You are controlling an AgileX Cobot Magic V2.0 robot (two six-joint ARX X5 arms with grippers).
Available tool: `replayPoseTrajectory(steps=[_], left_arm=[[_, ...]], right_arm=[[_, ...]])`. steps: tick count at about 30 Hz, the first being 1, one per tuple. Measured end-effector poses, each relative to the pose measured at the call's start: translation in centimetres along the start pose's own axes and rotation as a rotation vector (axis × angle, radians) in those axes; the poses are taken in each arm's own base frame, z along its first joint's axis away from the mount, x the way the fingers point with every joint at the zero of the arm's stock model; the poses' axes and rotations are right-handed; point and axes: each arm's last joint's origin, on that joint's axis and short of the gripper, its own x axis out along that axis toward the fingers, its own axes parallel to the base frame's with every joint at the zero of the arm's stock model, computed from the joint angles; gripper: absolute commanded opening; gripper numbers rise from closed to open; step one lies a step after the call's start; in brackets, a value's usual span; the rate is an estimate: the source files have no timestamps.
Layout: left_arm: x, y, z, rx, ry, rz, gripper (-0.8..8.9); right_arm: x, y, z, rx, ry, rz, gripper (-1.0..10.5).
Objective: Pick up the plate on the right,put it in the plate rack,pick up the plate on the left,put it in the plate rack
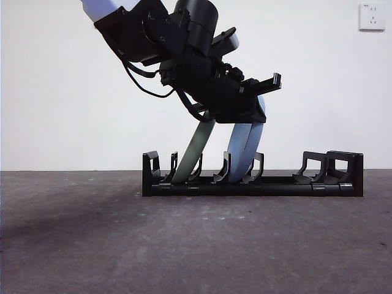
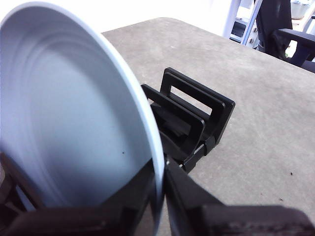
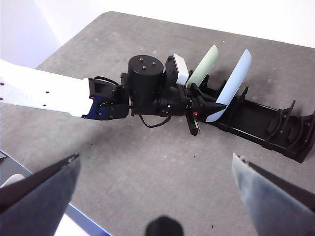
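Note:
The long black plate rack (image 1: 275, 187) lies across the table, its blocky brackets (image 2: 197, 113) at the right end. A pale green plate (image 1: 195, 153) leans in a slot near the rack's left end. Beside it a pale blue plate (image 1: 245, 150) stands tilted with its lower edge between the middle prongs. My left gripper (image 1: 254, 116) is shut on that plate's upper rim (image 2: 156, 162). The right wrist view looks down on the rack (image 3: 261, 123), both plates and the left arm. My right gripper (image 3: 155, 157) hangs high above the table, open and holding nothing.
A wall socket (image 1: 372, 16) sits at the top right of the white wall. A dark chair (image 2: 285, 29) stands beyond the table's far edge. The white left arm (image 3: 44, 96) stretches over the table toward the rack.

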Motion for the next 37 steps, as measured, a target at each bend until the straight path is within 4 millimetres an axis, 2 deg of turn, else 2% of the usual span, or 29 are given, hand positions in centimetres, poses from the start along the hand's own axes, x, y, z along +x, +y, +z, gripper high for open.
replayPoseTrajectory(steps=[2,6,7,20,25,29,32,37], left_arm=[[0.0,0.0,0.0,0.001,0.004,-0.001,0.12],[0.0,-0.1,-0.1,0.008,0.012,-0.004,2.14],[0.0,-0.1,-0.1,0.009,0.013,-0.005,2.35],[0.1,-1.1,-0.1,0.013,0.013,-0.017,2.35],[-0.7,-1.8,0.9,0.016,0.01,-0.036,2.35],[-3.0,-2.6,3.7,0.024,-0.035,-0.053,2.35],[-5.5,-3.0,6.2,0.027,-0.063,-0.054,2.35],[-9.7,-3.6,8.9,0.028,-0.033,-0.052,2.35]], right_arm=[[0.0,0.0,0.0,0.0,0.0,0.0,6.6],[0.0,0.0,0.0,0.0,0.0,0.004,6.6],[0.0,0.0,0.0,0.0,0.0,0.004,6.6],[0.0,0.0,0.0,0.0,0.0,0.004,6.6],[0.0,0.0,0.0,0.0,0.0,0.004,6.6],[0.0,0.0,0.0,0.0,0.0,0.004,6.6],[0.0,0.0,0.0,0.0,0.0,0.004,6.6],[0.0,0.0,0.0,0.0,0.0,0.004,6.6]])
